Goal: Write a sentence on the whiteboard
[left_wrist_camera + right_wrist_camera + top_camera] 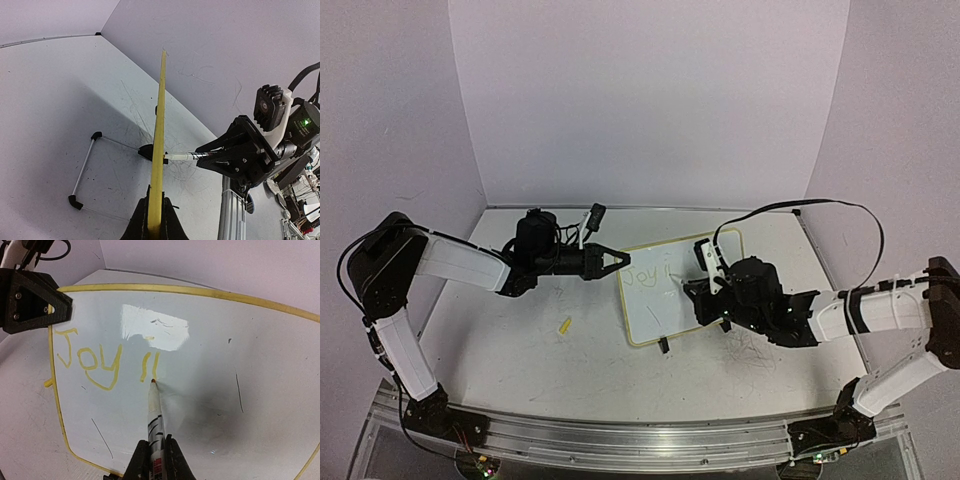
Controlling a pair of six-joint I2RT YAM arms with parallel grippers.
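The whiteboard stands tilted at the table's middle, its pale-yellow rim edge-on in the left wrist view. My left gripper is shut on the board's left edge, the rim between its fingers. My right gripper is shut on a white pen whose yellow tip touches the board face. The sentence reads "Joy" in yellow, followed by two short upright strokes; the pen tip rests at the foot of the second stroke. The pen also shows in the left wrist view.
A small yellow pen cap lies on the table left of the board. A thin wire stand with black feet lies behind the board. A black clip foot sits at the board's near edge. The tabletop is scratched.
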